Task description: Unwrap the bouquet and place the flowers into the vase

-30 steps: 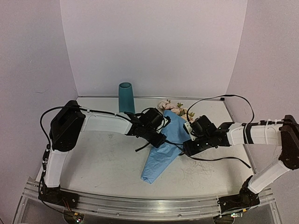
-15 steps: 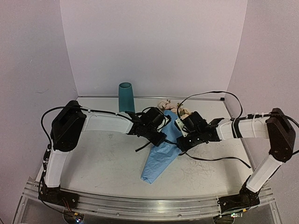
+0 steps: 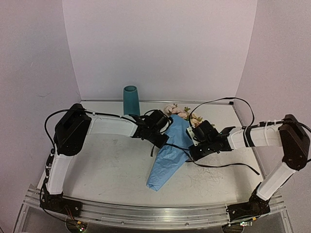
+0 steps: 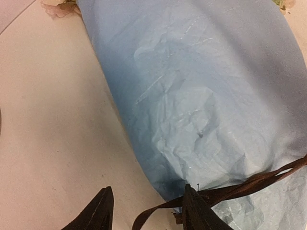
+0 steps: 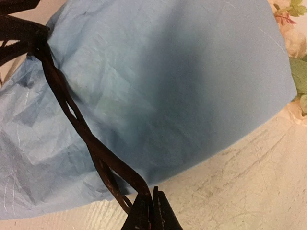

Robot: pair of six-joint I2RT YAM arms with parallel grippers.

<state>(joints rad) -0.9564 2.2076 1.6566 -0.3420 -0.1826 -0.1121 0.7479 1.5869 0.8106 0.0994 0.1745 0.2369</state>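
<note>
1. Tabletop: a pale, scuffed surface carries everything, with two arms reaching in over it from either side.
2. Bouquet: a cone of blue paper lies flat, near the vase on its right and not touching it. Its long axis runs from a wide mouth close to the vase's foot to a narrow tip pointing away from the vase, toward the arms' bases. It is wrapped and tied.
3. Vase: the teal cylinder stands upright with no stems in it.
4. Flowers: pale pink and cream blooms with green leaves poke from the cone's mouth, at about the same depth as the vase and to its right.
5. Left pincer: it sits on the vase side of the cone, about half open and gripping nothing. One finger meets the paper's edge, and a loop of ribbon lies in the gap.
6. Right pincer: on the side of the cone away from the vase, its fingers are pressed together on several dark strands.
7. Ribbon: it circles the cone partway along, its strands running fairly straight from the tie to the right pincer. The next move looks like a pull away from the vase, across the cone's long axis. The right arm has the hold for it, but the whole cone could drag along.
</note>
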